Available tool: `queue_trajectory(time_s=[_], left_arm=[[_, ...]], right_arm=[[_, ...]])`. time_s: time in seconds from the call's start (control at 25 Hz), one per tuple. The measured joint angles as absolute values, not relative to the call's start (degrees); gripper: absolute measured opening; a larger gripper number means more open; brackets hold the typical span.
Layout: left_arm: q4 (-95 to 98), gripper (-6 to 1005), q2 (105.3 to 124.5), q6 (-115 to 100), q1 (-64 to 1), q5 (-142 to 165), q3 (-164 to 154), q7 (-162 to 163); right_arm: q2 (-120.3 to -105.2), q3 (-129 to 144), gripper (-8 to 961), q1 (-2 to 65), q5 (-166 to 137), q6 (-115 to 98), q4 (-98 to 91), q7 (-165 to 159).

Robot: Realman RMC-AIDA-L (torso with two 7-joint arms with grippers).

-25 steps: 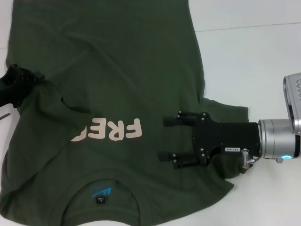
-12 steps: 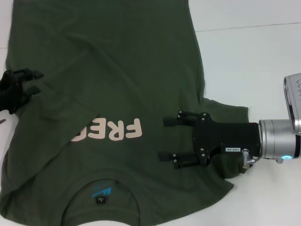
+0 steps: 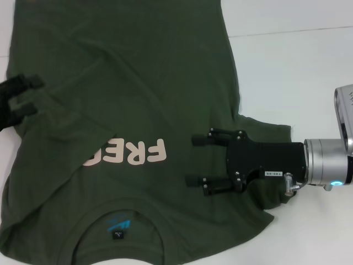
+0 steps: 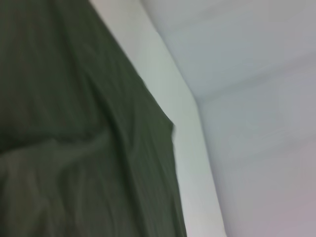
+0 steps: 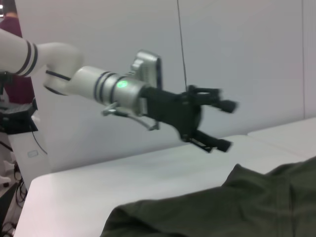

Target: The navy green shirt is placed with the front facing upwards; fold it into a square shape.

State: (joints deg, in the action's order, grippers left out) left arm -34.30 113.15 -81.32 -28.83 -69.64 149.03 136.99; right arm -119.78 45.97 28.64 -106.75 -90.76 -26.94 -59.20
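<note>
Head view: the smooth white worktop [image 3: 287, 66] carries the navy green shirt [image 3: 127, 83], soft wrinkled cotton, spread chest-up. The black right hand [image 3: 196, 160] hovers released over its right side; the left hand [image 3: 26, 95], released, clears its left edge.

navy green shirt [image 4: 74, 148] | creased | edge on white table [image 4: 168, 84]

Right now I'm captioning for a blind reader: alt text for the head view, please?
A navy green shirt lies front-up on a white table, its left sleeve folded across "FREE". The right gripper hovers open over it; the left gripper is open at its edge.
</note>
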Motion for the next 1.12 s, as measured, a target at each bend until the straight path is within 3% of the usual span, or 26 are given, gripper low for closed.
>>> queue_trajectory(time_s=[0.08, 0.2, 0.36, 0.56, 1.0, 1.12], left_arm=[[-35.0, 739, 111.62, -86.6, -27.6, -69.2, 148.8, 133.7], [-37.5, 820, 111.16, -91.2, -25.4, -67.4, 148.8, 128.8], [-41.2, 889, 111.99, -97.3, -22.0, -63.7, 149.3, 118.7], [-41.9, 886, 112.88, -101.7, -19.2, -61.2, 149.7, 110.9], [-45.5, 887, 119.54, -103.2, -13.5, -61.4, 157.7, 84.5], [-45.4, 887, 120.16, -103.2, -13.2, -61.4, 159.7, 83.1]], right_arm=[[-119.79, 46.0, 894, 28.7, -105.8, -90.8, -26.9, -59.2], [-119.76, 46.0, 893, 28.5, -103.9, -91.2, -26.8, -59.2], [-119.7, 46.0, 892, 28.1, -102.3, -93.3, -26.9, -60.5], [-119.45, 46.0, 890, 27.9, -101.0, -94.2, -28.5, -70.6], [-119.26, 45.9, 888, 25.7, -101.7, -98.2, -32.0, -77.9], [-118.61, 44.1, 887, 24.1, -101.4, -100.3, -33.1, -80.4]])
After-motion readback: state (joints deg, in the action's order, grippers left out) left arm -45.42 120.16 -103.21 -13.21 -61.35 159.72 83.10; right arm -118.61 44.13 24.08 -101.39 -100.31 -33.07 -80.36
